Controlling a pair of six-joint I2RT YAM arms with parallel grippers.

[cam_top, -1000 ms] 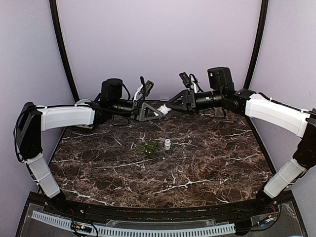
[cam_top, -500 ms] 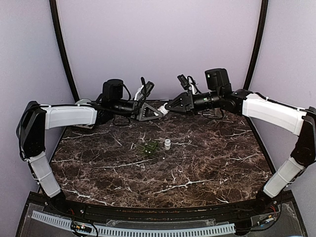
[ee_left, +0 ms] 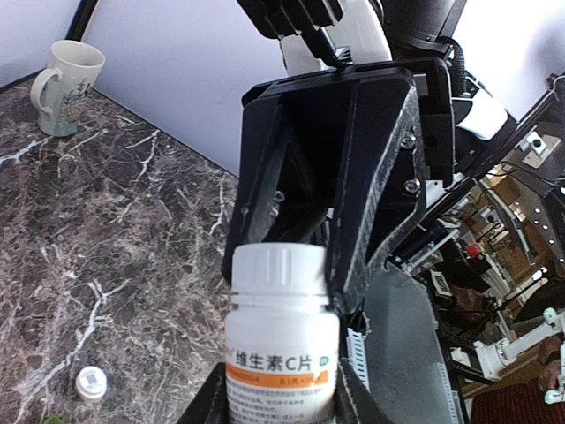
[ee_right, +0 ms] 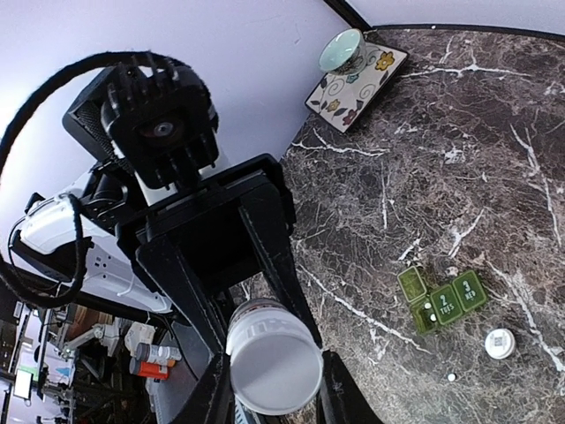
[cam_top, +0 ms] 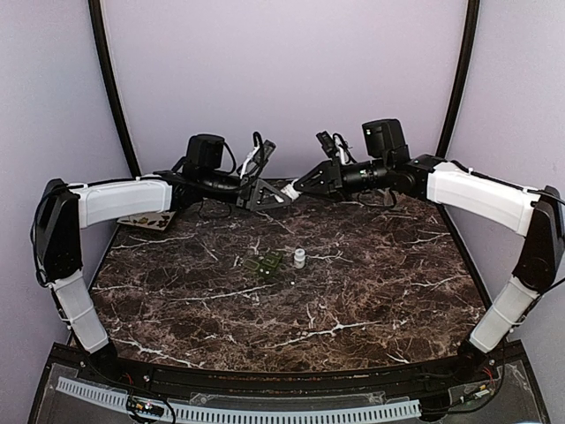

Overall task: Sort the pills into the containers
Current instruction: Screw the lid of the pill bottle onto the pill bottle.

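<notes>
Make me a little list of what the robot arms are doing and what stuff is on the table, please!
pill bottle: white with an orange label band, held up in the air between the two arms
white cap: on the bottle
left jaws: shut on the pill bottle's body
right jaws: closed around the white cap
green pill box: on the table, numbered compartments
small white container: beside the pill box, not touching it
mug: upright near the table's edge
</notes>
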